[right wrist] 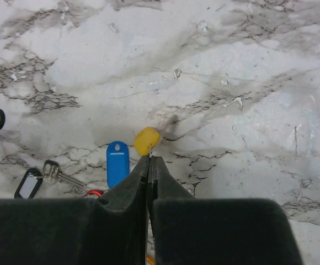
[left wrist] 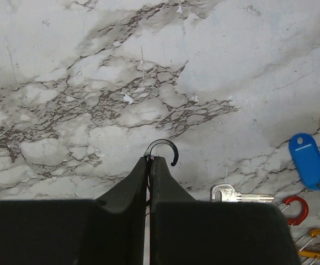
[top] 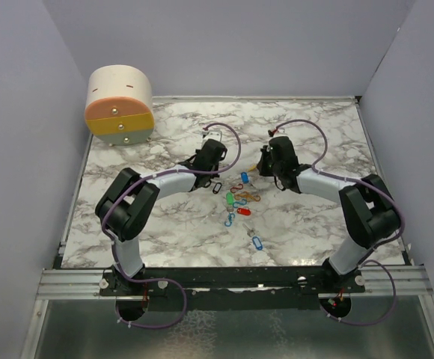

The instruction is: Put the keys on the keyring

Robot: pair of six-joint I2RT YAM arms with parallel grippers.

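My left gripper (left wrist: 150, 159) (top: 214, 179) is shut on the keyring (left wrist: 163, 147), a thin black loop whose open hook sticks out past the fingertips above the marble table (top: 150, 217). My right gripper (right wrist: 149, 158) (top: 263, 166) is shut on the yellow-tagged key (right wrist: 147, 140); its tag pokes out beyond the tips and its metal part is hidden between the fingers. Other keys lie between the arms: a blue tag (right wrist: 117, 163) (left wrist: 308, 160), a metal key (left wrist: 240, 194) with a black-framed tag, green (top: 230, 198) and red (top: 243, 212) tags, and another blue tag (top: 257, 243) nearer the front.
Red (left wrist: 295, 208) and orange (left wrist: 317, 243) oval clips lie among the keys. A key with a black-framed white tag (right wrist: 30, 183) rests at the left of the right wrist view. A round wooden box (top: 120, 105) stands at the back left corner. Grey walls enclose the table.
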